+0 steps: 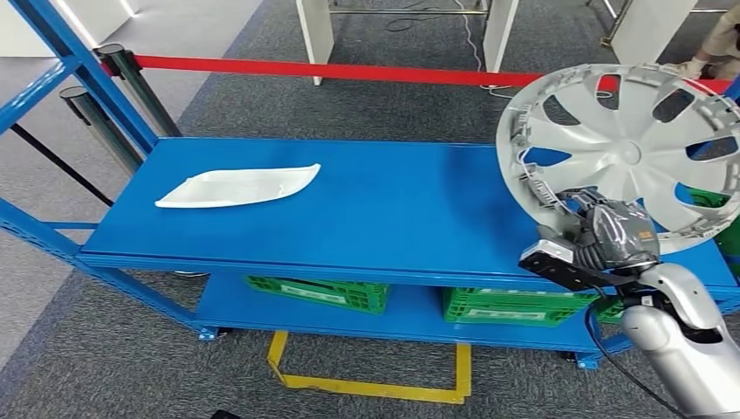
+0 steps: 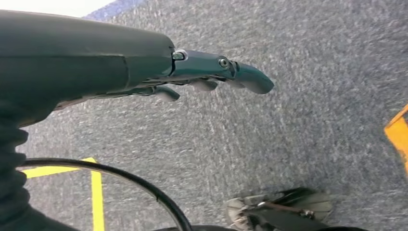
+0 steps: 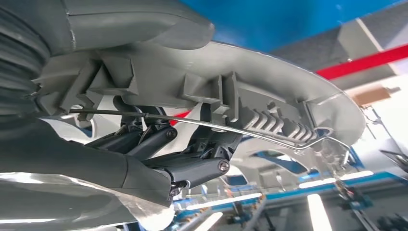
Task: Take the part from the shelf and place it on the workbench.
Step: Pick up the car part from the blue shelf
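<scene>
The right robot hand [image 1: 602,229] grips the lower rim of a silver wheel cover [image 1: 624,148], holding it upright and tilted above the right end of the blue desk [image 1: 393,209]. A flat white part [image 1: 237,186] lies on the left half of the desk, well apart from the wheel cover. Green crates [image 1: 318,292] sit on the lower shelf beneath, and a red barrier tape [image 1: 332,70] runs behind the desk.

In the left wrist view, the left robot hand [image 2: 202,79] hangs over grey carpet [image 2: 288,120], its fingers loosely curled and apart, with nothing in them. Yellow floor tape [image 2: 96,192] shows below.

In the right wrist view, the right robot hand's dark fingers [image 3: 159,144] reach in behind the wheel cover's ribbed inner rim [image 3: 250,110], seemingly hooked near its wire ring [image 3: 231,127], though the exact contact is hard to make out.
</scene>
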Controlling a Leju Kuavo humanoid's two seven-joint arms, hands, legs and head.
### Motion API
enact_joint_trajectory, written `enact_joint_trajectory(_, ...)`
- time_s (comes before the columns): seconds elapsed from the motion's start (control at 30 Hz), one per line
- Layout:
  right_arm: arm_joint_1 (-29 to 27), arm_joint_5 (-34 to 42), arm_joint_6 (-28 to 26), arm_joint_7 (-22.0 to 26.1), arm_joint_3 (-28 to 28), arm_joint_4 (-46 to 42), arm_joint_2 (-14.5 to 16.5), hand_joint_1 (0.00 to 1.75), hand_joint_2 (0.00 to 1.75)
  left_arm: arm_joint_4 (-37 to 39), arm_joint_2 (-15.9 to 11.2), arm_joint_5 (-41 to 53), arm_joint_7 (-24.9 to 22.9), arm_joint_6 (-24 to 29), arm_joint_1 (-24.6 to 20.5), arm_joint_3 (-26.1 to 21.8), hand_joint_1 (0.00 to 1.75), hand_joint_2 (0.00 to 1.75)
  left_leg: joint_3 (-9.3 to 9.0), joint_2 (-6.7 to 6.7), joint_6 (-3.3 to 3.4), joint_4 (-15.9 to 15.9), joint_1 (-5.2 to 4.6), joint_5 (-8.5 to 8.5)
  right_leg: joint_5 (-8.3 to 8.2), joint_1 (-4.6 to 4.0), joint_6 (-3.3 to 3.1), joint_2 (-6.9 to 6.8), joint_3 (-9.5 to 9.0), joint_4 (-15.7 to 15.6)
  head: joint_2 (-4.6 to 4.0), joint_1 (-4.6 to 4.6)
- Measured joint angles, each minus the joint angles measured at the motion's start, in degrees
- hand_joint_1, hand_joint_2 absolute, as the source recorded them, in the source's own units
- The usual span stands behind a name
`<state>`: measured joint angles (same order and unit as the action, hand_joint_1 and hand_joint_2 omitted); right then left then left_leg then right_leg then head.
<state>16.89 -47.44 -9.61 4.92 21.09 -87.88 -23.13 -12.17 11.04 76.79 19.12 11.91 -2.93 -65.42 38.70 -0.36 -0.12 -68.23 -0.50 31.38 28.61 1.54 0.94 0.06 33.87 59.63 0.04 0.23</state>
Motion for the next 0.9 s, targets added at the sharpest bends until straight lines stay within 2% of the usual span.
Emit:
enact_joint_trajectory(0.03,0.54,0.03,0.02,0.26,0.22,0.03,0.11,1.75,1.75,0.00,0.00,0.11,-0.27,0.26,-0.08,0.00,0.00,1.75,1.72,0.01,-0.09,-3.81,0.05,1.57,0.02,-0.08,-0.12,0.00,0.01,0.00,-0.01,-0.01)
enact_joint_trajectory(0.07,1.13,0.08,0.06,0.54,0.45,0.08,0.22,1.75,1.75,0.00,-0.02,0.22,-0.58,0.53,-0.10,0.00,0.00,1.75,2.99,0.01,-0.06,-6.60,0.07,2.36,0.05,-0.18,-0.20,0.00,-0.01,0.01,0.00,-0.01)
enact_joint_trajectory(0.1,1.80,0.18,0.12,0.98,0.77,0.17,0.34,1.75,1.75,0.00,-0.07,0.32,-0.90,0.80,-0.09,0.01,0.00,1.75,3.53,0.01,0.08,-7.62,0.06,2.10,0.08,-0.28,-0.24,0.04,-0.03,0.01,0.00,-0.02)
enact_joint_trajectory(0.13,2.67,0.34,0.24,1.48,1.16,0.31,0.50,1.75,1.75,0.00,-0.17,0.40,-1.11,0.95,-0.07,0.02,0.00,1.75,3.10,0.00,0.36,-6.45,0.00,0.74,0.10,-0.38,-0.28,0.09,-0.05,0.01,0.00,0.01)
enact_joint_trajectory(0.2,5.15,0.74,0.81,2.58,2.20,0.75,0.94,1.75,1.75,0.00,-0.49,0.49,-1.12,1.04,-0.11,0.04,0.00,1.75,0.05,-0.02,1.29,0.77,-0.41,-3.44,0.11,-0.47,-0.29,0.25,-0.07,0.00,0.00,0.01)
enact_joint_trajectory(0.23,6.59,0.89,1.30,3.09,2.82,1.00,1.18,1.75,1.75,0.00,-0.67,0.52,-0.97,1.00,-0.18,0.05,0.00,1.75,-1.51,0.00,1.75,4.36,-0.68,-4.93,0.11,-0.52,-0.25,0.34,-0.02,0.00,-0.01,0.03)
enact_joint_trajectory(0.27,8.04,0.96,1.93,3.53,3.54,1.26,1.39,1.75,1.75,-0.01,-0.83,0.55,-0.79,0.97,-0.27,0.06,0.00,1.75,-2.61,0.01,2.09,6.95,-0.93,-5.69,0.08,-0.53,-0.15,0.38,0.09,0.00,-0.01,0.01)
enact_joint_trajectory(0.3,9.37,0.96,2.66,3.89,4.34,1.52,1.54,1.75,1.75,-0.01,-0.97,0.56,-0.66,0.98,-0.33,0.07,0.00,1.75,-3.11,0.03,2.33,8.21,-1.11,-5.73,0.01,-0.53,0.00,0.38,0.22,-0.04,-0.01,0.04)
enact_joint_trajectory(0.4,12.86,0.93,4.76,4.42,6.67,2.07,1.72,1.75,1.75,-0.04,-1.20,0.58,-0.61,1.10,-0.42,0.09,0.00,1.75,-3.52,0.09,2.56,9.78,-0.88,-5.82,0.22,-0.57,0.64,0.17,0.69,-0.05,-0.01,0.07)
enact_joint_trajectory(0.47,14.95,0.98,5.77,4.49,7.80,2.45,1.77,1.75,1.75,-0.05,-1.28,0.54,-0.71,1.22,-0.48,0.09,0.00,1.75,-3.88,0.09,2.70,10.85,-0.56,-6.29,2.29,-0.68,0.81,0.07,2.31,3.07,-0.02,0.19)
enact_joint_trajectory(0.53,16.83,1.05,6.96,4.51,9.00,3.06,1.81,1.75,1.75,-0.07,-1.36,0.50,-1.18,1.45,-0.46,0.08,0.00,1.75,-3.91,0.04,2.81,10.96,-0.54,-6.43,5.26,-0.71,0.86,0.12,5.63,9.93,-0.02,0.25)
enact_joint_trajectory(0.57,17.78,1.11,7.68,4.54,9.84,3.43,1.86,1.75,1.75,-0.07,-1.39,0.50,-1.54,1.63,-0.43,0.08,0.00,1.75,-3.90,0.05,2.81,10.90,-0.53,-6.43,6.06,-0.69,0.99,0.12,7.20,12.94,-0.02,0.23)
enact_joint_trajectory(0.6,18.82,1.16,8.44,4.55,10.86,3.80,1.94,1.75,1.75,-0.07,-1.40,0.50,-1.84,1.82,-0.43,0.07,0.00,1.75,-3.91,0.08,2.78,10.82,-0.50,-6.42,5.83,-0.63,1.19,0.10,8.06,14.25,-0.02,0.22)
enact_joint_trajectory(0.63,19.93,1.22,9.18,4.52,11.92,4.13,2.04,1.75,1.75,-0.07,-1.42,0.51,-2.08,2.04,-0.47,0.07,0.00,1.75,-3.91,0.11,2.69,10.66,-0.41,-6.35,4.55,-0.52,1.43,0.04,7.91,13.43,-0.01,0.22)
enact_joint_trajectory(0.7,22.02,1.26,10.55,4.36,13.80,4.57,2.33,1.75,1.75,-0.07,-1.45,0.53,-2.41,2.39,-0.62,0.07,0.00,1.75,-3.84,0.12,2.26,10.04,-0.15,-6.02,0.68,-0.18,2.02,-0.12,5.17,7.17,-0.02,0.22)
enact_joint_trajectory(0.73,23.08,1.31,11.20,4.23,14.62,4.74,2.50,1.75,1.75,-0.10,-1.55,0.54,-2.55,2.51,-0.69,0.07,0.00,1.75,-3.63,0.06,1.96,9.48,-0.14,-5.81,-0.62,-0.11,2.19,-0.12,3.56,3.99,-0.01,0.31)
enact_joint_trajectory(0.8,25.25,1.55,12.62,3.97,16.41,5.12,2.84,1.75,1.75,-0.16,-1.74,0.54,-2.76,2.70,-0.66,0.05,0.00,1.75,-2.88,-0.07,1.42,8.52,-0.28,-5.72,-1.07,-0.16,1.84,0.02,2.14,1.22,0.00,0.36)
enact_joint_trajectory(0.9,27.75,2.18,14.07,3.63,19.11,5.62,3.23,1.75,1.75,-0.20,-1.92,0.54,-2.81,2.90,-0.52,0.01,0.00,1.75,-2.20,-0.10,0.76,7.87,-0.28,-5.55,-1.29,-0.23,0.69,0.07,2.37,1.16,-0.01,0.19)
